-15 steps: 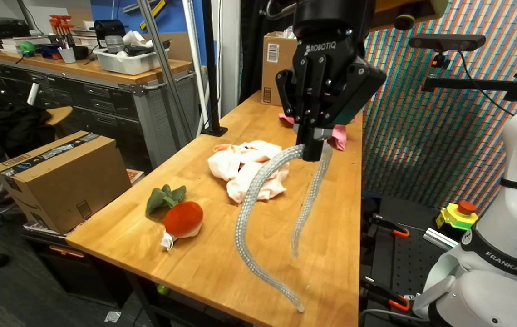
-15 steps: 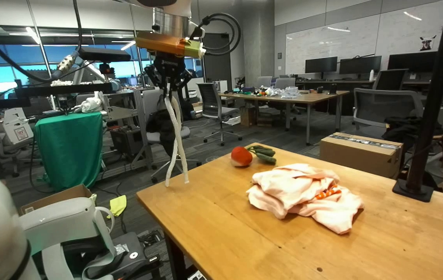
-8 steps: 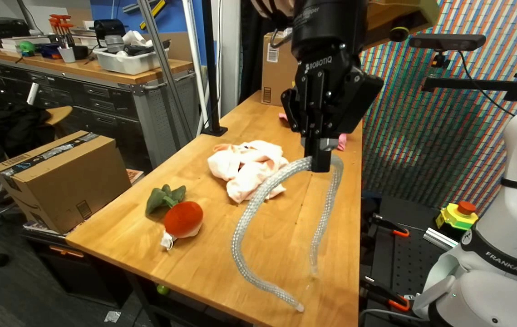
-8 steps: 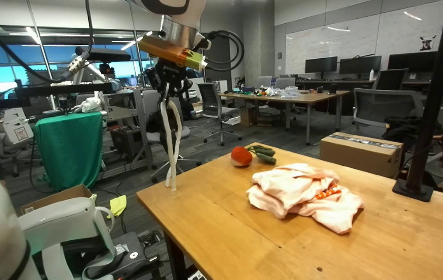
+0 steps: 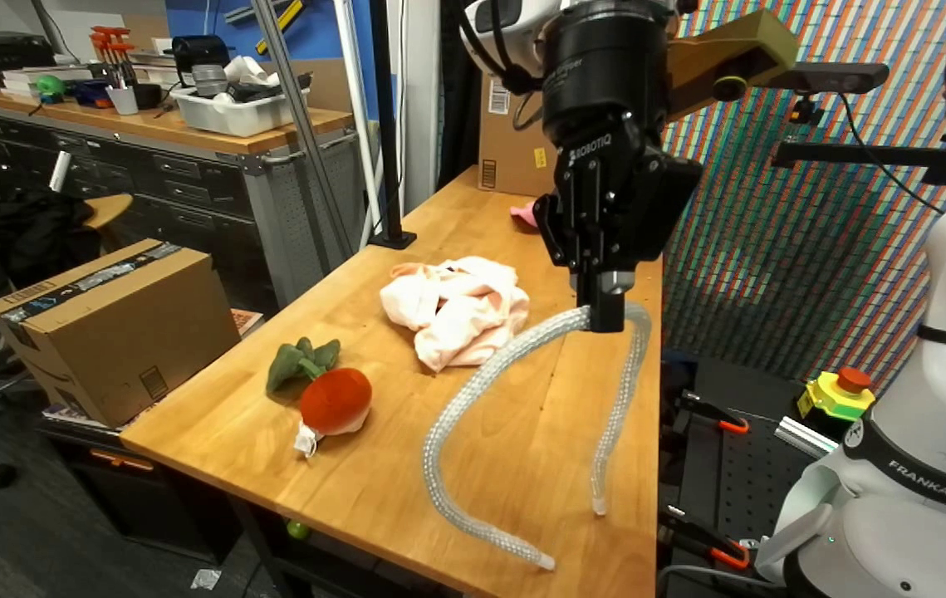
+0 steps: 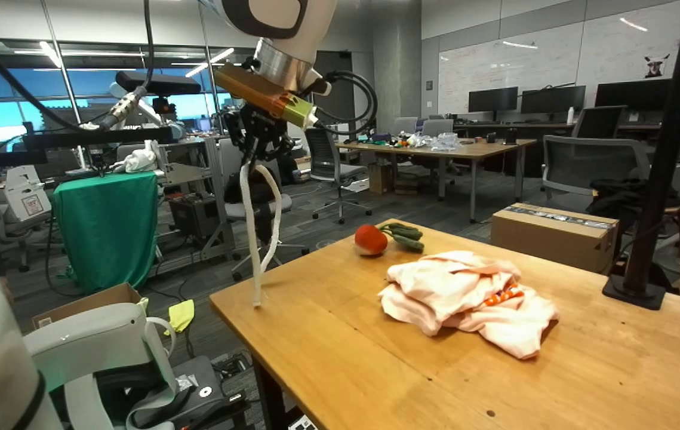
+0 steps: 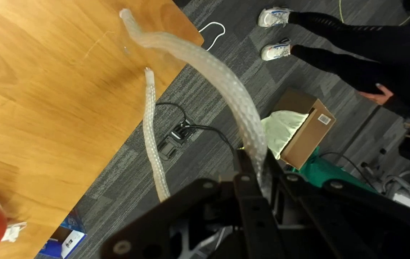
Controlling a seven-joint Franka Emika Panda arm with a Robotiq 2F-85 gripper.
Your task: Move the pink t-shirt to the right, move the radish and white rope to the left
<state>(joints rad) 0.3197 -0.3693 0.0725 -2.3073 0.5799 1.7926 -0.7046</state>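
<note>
Over one end of the surface [image 5: 389, 498]: fingers [image 5: 606, 316] closed on the white rope [image 5: 473, 392], hanging down | radish [image 5: 336, 403] lies toward same end, pink t-shirt [image 5: 525, 214] toward opposite end, partly hidden — both probably done | remaining, I judge — rope to be laid and released

In an exterior view, the rope [image 5: 482, 382] is held by the gripper [image 5: 608, 314] over the table [image 5: 406, 473]; on it the radish [image 5: 336, 402] is seen left, the cloth [image 5: 464, 311] farther, the shirt [image 5: 525, 214] farthest.
</note>
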